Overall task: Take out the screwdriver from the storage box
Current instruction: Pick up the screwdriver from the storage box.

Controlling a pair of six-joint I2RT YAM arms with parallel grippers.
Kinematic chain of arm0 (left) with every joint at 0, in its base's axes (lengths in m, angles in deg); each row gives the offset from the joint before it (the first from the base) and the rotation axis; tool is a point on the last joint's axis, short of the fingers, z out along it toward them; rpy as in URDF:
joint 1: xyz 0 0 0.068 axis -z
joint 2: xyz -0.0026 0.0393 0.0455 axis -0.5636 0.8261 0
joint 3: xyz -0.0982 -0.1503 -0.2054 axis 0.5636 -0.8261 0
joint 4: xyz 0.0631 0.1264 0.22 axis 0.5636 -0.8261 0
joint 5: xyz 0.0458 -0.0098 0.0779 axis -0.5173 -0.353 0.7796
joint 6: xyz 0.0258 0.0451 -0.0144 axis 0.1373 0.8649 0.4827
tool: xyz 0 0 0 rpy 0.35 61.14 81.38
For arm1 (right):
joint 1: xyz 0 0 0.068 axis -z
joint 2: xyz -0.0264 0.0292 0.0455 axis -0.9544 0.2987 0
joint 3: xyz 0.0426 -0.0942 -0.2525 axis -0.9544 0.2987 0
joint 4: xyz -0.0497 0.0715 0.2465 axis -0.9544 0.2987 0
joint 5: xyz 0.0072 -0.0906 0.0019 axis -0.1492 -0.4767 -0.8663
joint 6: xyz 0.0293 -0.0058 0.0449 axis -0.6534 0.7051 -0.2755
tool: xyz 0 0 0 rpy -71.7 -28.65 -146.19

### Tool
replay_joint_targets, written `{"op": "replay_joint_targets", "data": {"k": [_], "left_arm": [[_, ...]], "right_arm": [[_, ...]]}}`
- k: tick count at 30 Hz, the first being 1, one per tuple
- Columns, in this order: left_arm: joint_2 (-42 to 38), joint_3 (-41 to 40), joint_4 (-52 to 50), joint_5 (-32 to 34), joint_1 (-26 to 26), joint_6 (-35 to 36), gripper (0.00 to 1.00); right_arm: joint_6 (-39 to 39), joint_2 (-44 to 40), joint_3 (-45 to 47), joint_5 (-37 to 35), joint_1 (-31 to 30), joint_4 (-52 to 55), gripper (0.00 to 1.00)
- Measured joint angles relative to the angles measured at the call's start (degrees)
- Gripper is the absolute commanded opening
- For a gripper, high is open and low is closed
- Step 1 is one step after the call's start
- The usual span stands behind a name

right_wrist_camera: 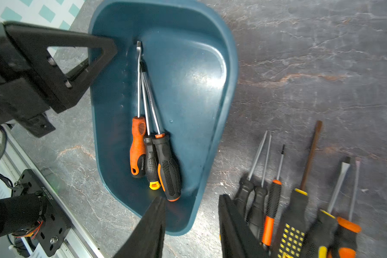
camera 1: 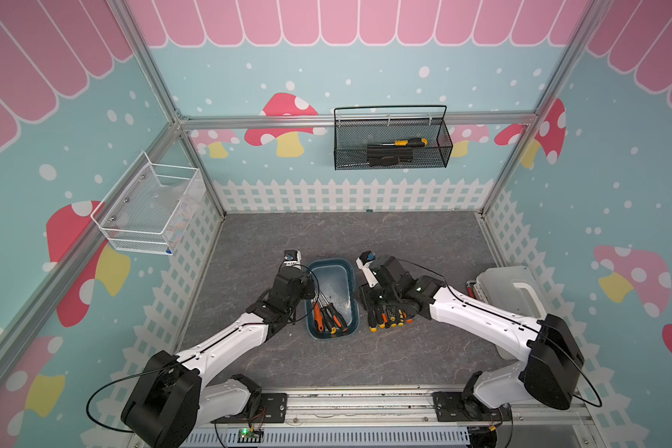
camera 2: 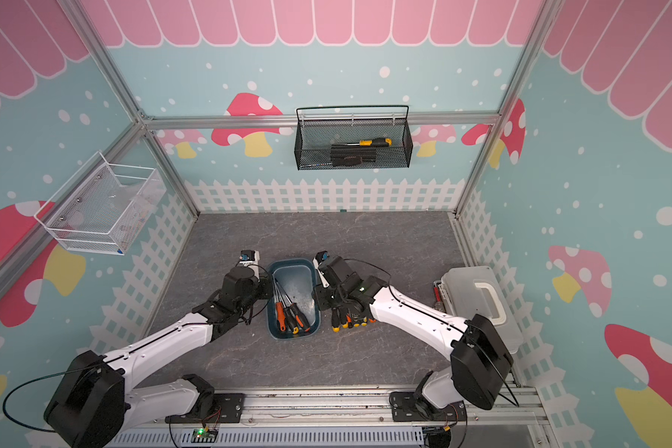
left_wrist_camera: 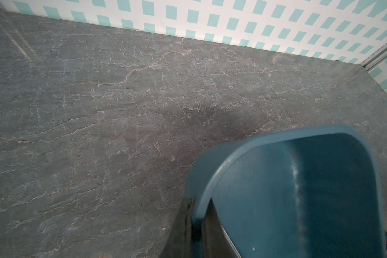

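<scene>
Three screwdrivers (right_wrist_camera: 151, 160) lie bunched inside the box (right_wrist_camera: 231, 78), stiff and probably light; grab a ribbed rubber handle (right_wrist_camera: 169, 172). Left claw (left_wrist_camera: 197, 207) seems to pinch the box's rim; right claw (right_wrist_camera: 191, 198) hangs spread, empty, near it.

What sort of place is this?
Probably a staged robot practice booth: a left arm and right arm bolted to a rail, cartoon wall panels on aluminium framing, screwdrivers in a blue tub.
</scene>
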Motion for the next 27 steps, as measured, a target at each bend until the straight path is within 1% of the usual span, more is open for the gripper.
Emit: {"op": "replay_joint_targets", "data": {"k": [7,16,22,27], "left_arm": [[0.0,0.0,0.0,0.0,0.0,0.0,0.00],[-0.1,0.0,-0.2,0.0,0.0,0.0,0.00],[-0.1,0.1,-0.4,0.0,0.0,0.0,0.00],[-0.1,0.2,-0.5,0.0,0.0,0.0,0.00]], "right_arm": [[0.3,7.0,-3.9,0.3,-3.1,-1.3,0.45],[2.3,15.1,-7.9,0.5,-3.8,-1.6,0.45],[3.4,18.6,-8.7,1.0,-3.8,-1.5,0.46],[3.8,19.9,-9.5,1.5,-3.9,-1.6,0.46]]}}
